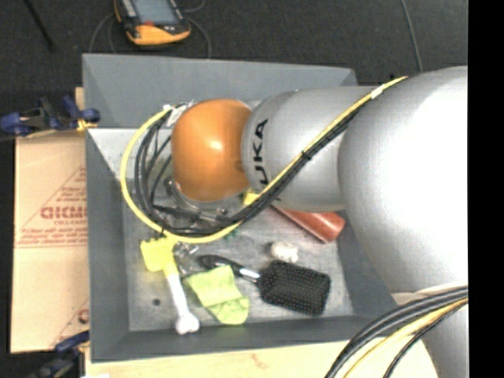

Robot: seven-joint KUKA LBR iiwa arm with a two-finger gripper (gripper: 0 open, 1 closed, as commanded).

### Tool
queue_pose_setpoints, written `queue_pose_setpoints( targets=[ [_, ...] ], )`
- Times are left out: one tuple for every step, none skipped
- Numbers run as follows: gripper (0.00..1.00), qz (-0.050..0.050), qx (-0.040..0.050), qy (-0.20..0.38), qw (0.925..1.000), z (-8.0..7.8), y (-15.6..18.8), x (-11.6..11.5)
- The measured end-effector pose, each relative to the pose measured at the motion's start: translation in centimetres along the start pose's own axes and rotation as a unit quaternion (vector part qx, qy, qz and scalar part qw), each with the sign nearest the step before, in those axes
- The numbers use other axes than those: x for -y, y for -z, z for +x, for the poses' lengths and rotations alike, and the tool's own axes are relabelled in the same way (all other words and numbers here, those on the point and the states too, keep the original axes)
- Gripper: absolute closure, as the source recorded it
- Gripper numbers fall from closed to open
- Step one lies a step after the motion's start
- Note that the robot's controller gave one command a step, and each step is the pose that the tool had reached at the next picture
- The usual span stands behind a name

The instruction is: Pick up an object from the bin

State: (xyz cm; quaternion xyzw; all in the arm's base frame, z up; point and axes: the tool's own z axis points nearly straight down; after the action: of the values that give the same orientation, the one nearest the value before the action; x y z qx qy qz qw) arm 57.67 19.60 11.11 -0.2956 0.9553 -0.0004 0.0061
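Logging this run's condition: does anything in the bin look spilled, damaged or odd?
Nothing stands out: the black hairbrush, green cloth, white stick and red object lie loose on the bin floor, none visibly broken.

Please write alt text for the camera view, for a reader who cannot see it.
A silver robot arm with an orange wrist cover reaches from the right into a grey metal bin. Near it lie a yellow piece, a white stick, a green cloth, a black hairbrush and a red cylinder.

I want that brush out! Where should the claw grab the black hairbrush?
Probably the hairbrush by its wide head, from straight above: it lies flat, bristles up, with bare floor around it. Its thin handle is crowded by the green cloth.
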Motion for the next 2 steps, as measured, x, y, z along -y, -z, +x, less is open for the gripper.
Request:
queue_pose_setpoints(
  targets=[
    [1.0,-0.003,-0.0027,0.179,0.9839,-1.15,-3.3,-0.51],
    [1.0,-0.003,-0.0027,0.178,0.984,-1.15,-3.3,-0.52]
  ],
)
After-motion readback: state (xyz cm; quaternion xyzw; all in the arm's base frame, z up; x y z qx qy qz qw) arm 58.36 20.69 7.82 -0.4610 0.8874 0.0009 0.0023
